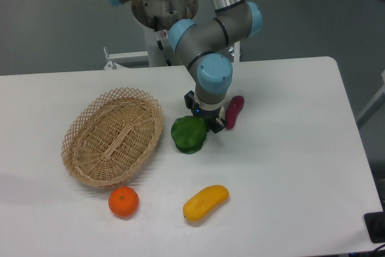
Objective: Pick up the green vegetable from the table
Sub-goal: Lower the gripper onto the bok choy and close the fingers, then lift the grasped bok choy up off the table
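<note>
We have our gripper [207,123] low in the middle of the frame, touching the green vegetable [188,135] on the table [289,167], ready to grab. We cannot tell how its jaws stand.

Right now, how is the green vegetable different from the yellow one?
The green vegetable is dark green, broad and leafy; the yellow vegetable is smooth, long and rounded. The green one sits right at the gripper, beside the wicker basket; the yellow one lies alone nearer the front edge, close to the orange. Both rest on the white table.
</note>
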Motion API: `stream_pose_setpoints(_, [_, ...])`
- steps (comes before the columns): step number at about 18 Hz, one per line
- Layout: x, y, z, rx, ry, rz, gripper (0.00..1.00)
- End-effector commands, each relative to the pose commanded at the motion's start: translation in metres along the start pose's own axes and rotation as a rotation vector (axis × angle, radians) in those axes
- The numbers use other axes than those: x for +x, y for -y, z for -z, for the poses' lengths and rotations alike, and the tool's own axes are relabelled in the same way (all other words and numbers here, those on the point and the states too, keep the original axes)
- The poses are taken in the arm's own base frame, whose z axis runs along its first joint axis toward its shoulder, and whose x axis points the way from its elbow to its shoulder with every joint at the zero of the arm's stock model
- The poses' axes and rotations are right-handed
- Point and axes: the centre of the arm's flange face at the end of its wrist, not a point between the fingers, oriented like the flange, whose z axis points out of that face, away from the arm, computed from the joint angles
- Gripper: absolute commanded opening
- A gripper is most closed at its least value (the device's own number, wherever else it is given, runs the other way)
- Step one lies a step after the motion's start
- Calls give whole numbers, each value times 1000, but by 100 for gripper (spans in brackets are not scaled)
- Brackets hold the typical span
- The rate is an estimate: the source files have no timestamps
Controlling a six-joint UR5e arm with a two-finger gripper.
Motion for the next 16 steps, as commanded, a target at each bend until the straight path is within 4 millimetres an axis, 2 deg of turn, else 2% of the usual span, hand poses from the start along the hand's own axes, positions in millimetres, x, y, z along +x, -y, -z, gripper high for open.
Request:
stream_pose_setpoints(5, [-13,1,18,14,25,9,21])
stream_pose_setpoints(10, [-41,1,54,13,-1,57,21])
stream_pose_setpoints(14, [-70,-13,80,21,16,93,21])
stream_pose_setpoints(16, [-88,-26,94,32,41,120,21])
